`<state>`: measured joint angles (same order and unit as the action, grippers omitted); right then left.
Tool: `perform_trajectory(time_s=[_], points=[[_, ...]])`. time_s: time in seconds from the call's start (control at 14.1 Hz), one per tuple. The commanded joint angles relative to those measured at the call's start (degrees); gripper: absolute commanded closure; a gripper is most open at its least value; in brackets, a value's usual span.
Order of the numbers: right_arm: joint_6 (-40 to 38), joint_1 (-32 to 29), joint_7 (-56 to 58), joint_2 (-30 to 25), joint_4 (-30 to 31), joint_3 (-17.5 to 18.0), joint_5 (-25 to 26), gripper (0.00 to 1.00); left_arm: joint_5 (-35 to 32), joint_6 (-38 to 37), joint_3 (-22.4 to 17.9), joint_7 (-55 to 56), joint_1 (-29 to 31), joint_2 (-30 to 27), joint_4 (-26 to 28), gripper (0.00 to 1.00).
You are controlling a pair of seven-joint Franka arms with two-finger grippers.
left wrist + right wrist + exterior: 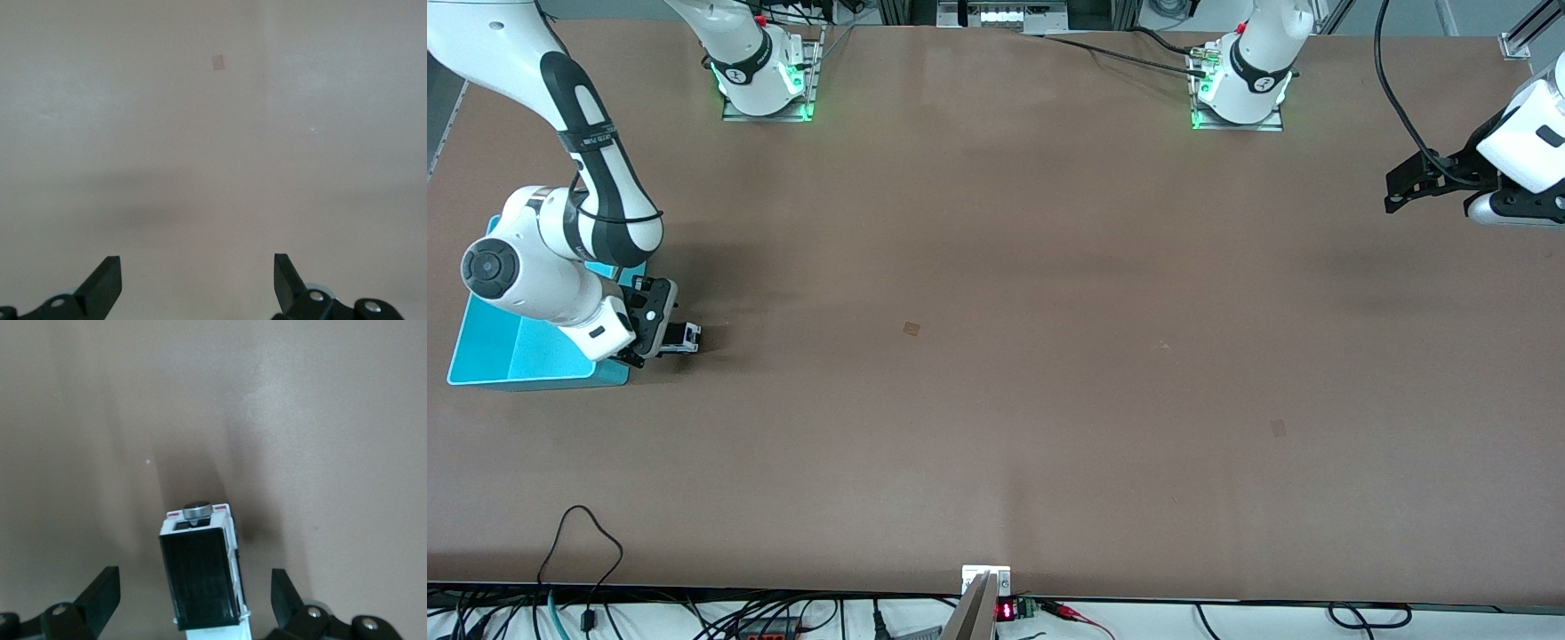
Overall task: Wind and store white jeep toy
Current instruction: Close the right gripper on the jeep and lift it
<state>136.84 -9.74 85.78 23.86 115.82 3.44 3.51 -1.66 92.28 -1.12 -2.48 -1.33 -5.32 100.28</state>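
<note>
White jeep toy [203,577] sat on table [996,400], just beside turquoise bin [489,356], on bin's side toward left arm's end. Black ribbed roof faced up, spare wheel at one end. Right gripper [671,336] was low over toy, fingers [100,590] spread wide either side, not touching it. Left gripper [1405,185] waited up over table edge at left arm's end, fingers [107,280] released, nothing between them. Small tape patch [911,329] lay mid-table.
</note>
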Motion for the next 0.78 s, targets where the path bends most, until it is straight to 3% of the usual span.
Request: perform_trajectory(time_s=[0.0,0.43,0.5,0.64,0.71], points=[[3.86,-2.03,2.46,0.12,2.39,0.6,0.88,0.0,0.34,-1.31,0.07,-0.95,0.37,0.84,-1.76,0.0],[7.56,-2.65,2.46,1.97,3.18,0.6,0.8,0.0,0.34,-1.4,0.07,-0.95,0.28,0.84,-1.84,0.0],[7.56,-2.57,2.55,1.89,3.18,0.6,0.88,0.06,0.34,-1.4,0.07,-0.95,0.19,0.84,-1.84,0.0],[7.47,-2.39,2.55,1.89,3.18,0.6,0.88,0.53,0.34,-1.4,0.07,-0.95,0.28,0.84,-1.84,0.0],[7.47,-2.39,2.64,1.97,3.18,0.69,0.88,0.71,0.34,-1.4,0.07,-0.95,0.28,0.84,-1.76,0.0]])
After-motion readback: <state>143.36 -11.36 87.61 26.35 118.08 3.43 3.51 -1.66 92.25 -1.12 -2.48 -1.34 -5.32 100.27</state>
